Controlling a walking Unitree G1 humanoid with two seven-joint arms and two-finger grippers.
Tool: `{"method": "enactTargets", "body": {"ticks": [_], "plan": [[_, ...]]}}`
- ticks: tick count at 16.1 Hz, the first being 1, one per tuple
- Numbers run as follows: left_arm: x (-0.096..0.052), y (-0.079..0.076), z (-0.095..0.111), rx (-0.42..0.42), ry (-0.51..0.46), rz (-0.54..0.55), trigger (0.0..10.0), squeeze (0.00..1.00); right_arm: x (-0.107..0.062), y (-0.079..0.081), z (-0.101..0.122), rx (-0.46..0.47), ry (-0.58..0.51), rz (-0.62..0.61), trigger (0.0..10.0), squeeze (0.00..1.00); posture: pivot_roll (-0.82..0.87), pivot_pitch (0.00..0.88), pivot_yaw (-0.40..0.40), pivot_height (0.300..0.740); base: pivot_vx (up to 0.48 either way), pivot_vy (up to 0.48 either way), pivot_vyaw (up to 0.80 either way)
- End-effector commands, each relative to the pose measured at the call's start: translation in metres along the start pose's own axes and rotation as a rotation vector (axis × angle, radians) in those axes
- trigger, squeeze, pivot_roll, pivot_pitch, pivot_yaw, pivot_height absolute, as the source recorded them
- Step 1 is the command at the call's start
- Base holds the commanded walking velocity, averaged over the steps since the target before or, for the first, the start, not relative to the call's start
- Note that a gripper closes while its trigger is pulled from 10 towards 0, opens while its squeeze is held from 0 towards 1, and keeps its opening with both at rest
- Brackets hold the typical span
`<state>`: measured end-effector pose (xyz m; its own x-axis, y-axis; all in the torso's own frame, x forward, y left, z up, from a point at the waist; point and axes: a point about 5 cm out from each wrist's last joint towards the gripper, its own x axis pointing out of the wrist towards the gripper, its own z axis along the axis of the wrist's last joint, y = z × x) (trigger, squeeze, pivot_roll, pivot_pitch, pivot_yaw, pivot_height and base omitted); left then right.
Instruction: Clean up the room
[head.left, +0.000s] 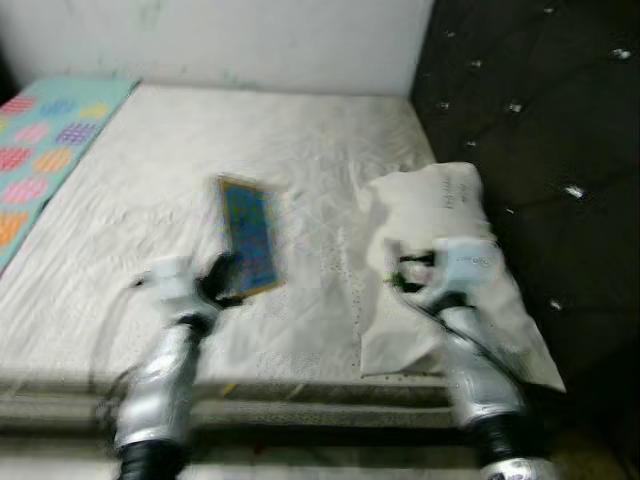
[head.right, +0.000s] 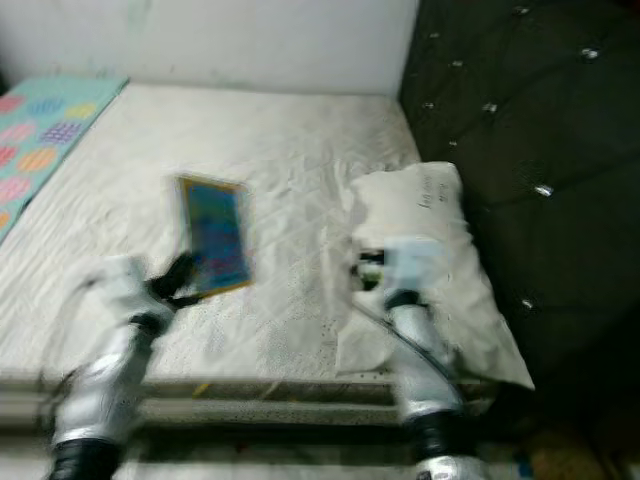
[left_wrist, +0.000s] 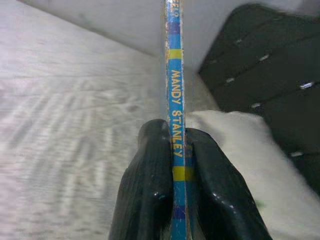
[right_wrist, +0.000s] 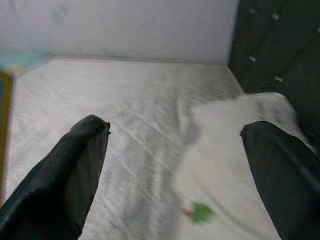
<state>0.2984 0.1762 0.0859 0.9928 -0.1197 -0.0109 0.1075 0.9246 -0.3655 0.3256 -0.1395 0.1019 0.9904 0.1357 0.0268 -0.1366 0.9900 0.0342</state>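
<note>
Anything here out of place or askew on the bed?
The pillow lies crooked by the dark headboard, its near corner hanging past the mattress edge. A blue book is off the bed, clamped by its spine in the left gripper. The right gripper is open over the pillow.

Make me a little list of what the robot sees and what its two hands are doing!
place: white bed beside a dark padded headboard
left gripper: shut on a blue book, pinching its spine
right gripper: open, above the white pillow
also there: colourful blanket at the bed's left side
</note>
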Motion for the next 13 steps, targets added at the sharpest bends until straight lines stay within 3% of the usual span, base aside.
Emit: {"method": "enactTargets", "body": {"ticks": [1,6,13], "plan": [[0.0081,-0.0179,0.0097,0.0,-0.049,-0.066,10.0,0.0,-0.0041,-0.0169,-0.0028,-0.017,0.015,-0.05,10.0,0.0,-0.1,0.0,0.001,0.74,0.0,0.0,0.0],[0.0085,-0.0183,0.01,0.004,-0.05,-0.069,10.0,0.0,-0.0051,-0.0149,-0.0041,-0.023,0.016,-0.043,10.0,0.0,-0.1,0.0,0.003,0.74,0.0,0.0,0.0],[0.0077,-0.0197,0.0094,-0.004,-0.05,-0.078,10.0,0.0,-0.0048,-0.0156,-0.0034,-0.045,0.012,-0.042,10.0,0.0,-0.1,0.0,-0.001,0.74,0.334,0.0,0.0]]}}
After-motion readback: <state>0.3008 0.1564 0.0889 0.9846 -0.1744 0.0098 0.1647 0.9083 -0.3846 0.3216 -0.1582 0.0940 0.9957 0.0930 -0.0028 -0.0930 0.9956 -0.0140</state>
